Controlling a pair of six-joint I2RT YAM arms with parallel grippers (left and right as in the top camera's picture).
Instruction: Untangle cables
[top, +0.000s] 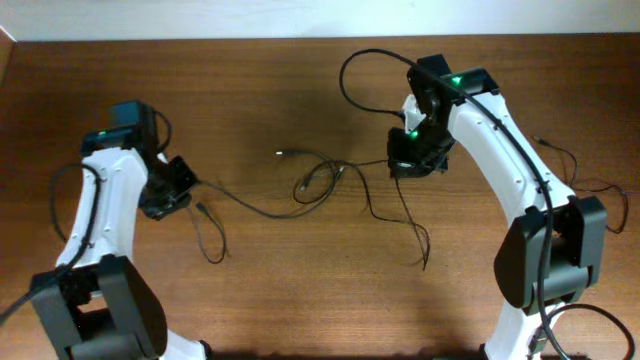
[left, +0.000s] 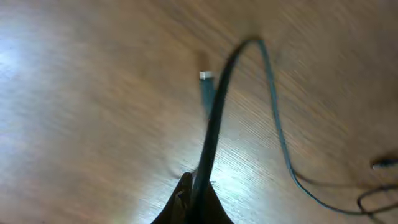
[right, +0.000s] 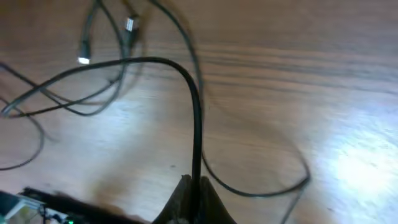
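Note:
Several thin black cables (top: 318, 183) lie loosely tangled at the table's middle, with plug ends near it (top: 281, 153). One strand runs left to my left gripper (top: 178, 186), which is shut on a cable (left: 214, 118); a silver-tipped plug (left: 205, 77) lies beyond it. My right gripper (top: 405, 165) is shut on another cable (right: 196, 118) that arcs left toward the tangle, where two plug ends (right: 84, 60) show. A loop of cable (top: 412, 225) trails below the right gripper.
The wooden table (top: 300, 290) carries both white arms. A loose thin wire (top: 565, 160) lies at the far right near the right arm's base. The right arm's own thick cable (top: 370, 60) loops above it.

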